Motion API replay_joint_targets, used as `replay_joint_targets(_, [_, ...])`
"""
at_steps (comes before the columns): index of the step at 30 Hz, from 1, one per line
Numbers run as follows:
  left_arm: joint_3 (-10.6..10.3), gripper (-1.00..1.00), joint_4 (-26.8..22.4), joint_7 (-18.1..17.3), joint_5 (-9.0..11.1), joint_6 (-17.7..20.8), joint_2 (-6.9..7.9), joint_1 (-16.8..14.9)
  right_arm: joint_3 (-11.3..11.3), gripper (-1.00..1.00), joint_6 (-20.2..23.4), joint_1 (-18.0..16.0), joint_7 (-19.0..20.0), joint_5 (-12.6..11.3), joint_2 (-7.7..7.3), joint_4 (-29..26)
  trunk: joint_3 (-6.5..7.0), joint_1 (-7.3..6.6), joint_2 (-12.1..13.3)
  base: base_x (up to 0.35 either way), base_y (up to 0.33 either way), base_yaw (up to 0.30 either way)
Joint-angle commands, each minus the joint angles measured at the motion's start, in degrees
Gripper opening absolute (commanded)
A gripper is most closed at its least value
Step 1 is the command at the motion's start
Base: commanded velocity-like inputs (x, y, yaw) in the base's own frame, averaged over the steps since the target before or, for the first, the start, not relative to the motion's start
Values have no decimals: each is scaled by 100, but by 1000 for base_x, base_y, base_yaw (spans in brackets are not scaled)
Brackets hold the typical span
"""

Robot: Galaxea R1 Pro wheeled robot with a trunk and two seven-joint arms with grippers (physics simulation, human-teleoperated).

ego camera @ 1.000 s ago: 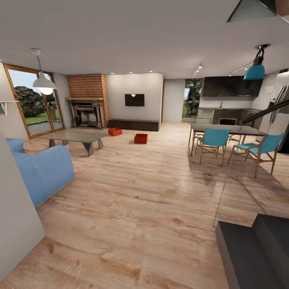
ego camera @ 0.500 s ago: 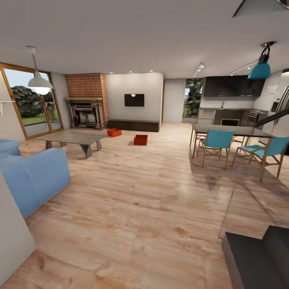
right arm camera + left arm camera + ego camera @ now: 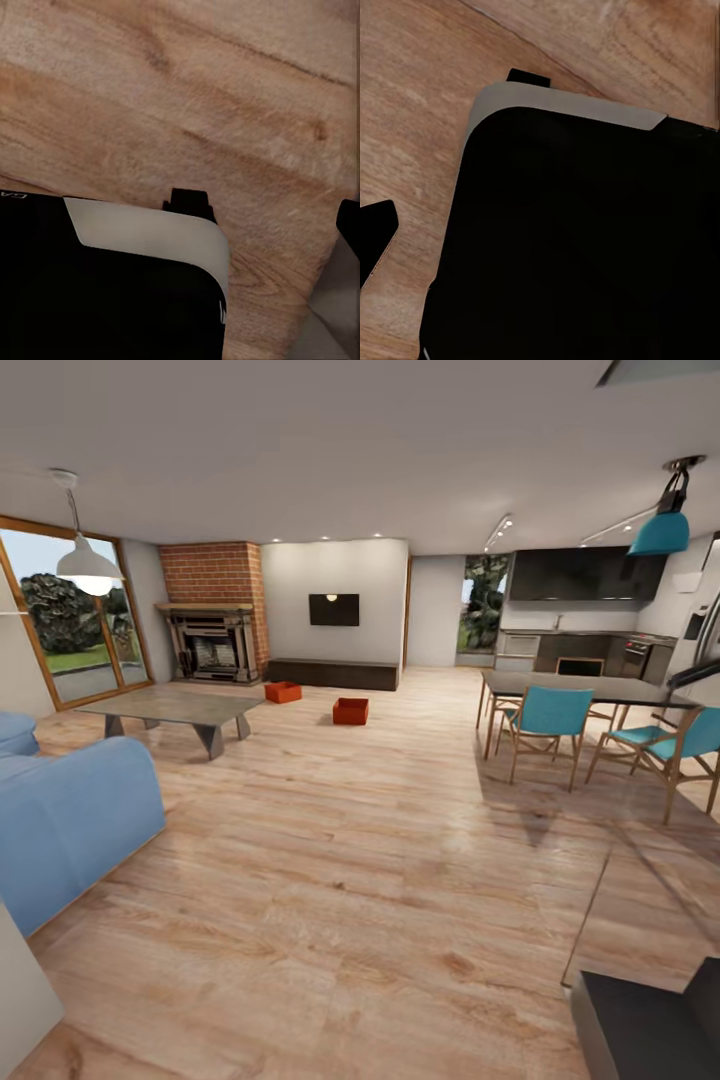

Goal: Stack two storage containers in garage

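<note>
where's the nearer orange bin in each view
Head view: the nearer storage container sits on the light wood plank floor mid-room, below the wall TV, right of the other storage container.
Left wrist view: not in it; plank floor past a dark robot part.
Right wrist view: not in it; plank floor.
Shared landmark: the wood plank floor.

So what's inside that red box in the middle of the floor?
The red box sits far off on the wood floor. Its front wall hides the inside, so whether it holds anything cannot be told.
</note>
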Motion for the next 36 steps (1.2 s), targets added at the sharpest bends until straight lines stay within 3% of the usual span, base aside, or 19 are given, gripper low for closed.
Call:
replay_joint_targets(1, [30, 100, -2, 4, 6, -15, -1, -1, 49, 100, -33, -7, 7, -54, 1, 17, -5, 3, -2, 328, 0, 0])
replay_joint_targets(36, [30, 100, -2, -4, -1, -40, -1, -1, 48, 100, -25, -7, 7, -54, -8, 17, -5, 3, -2, 328, 114, 0])
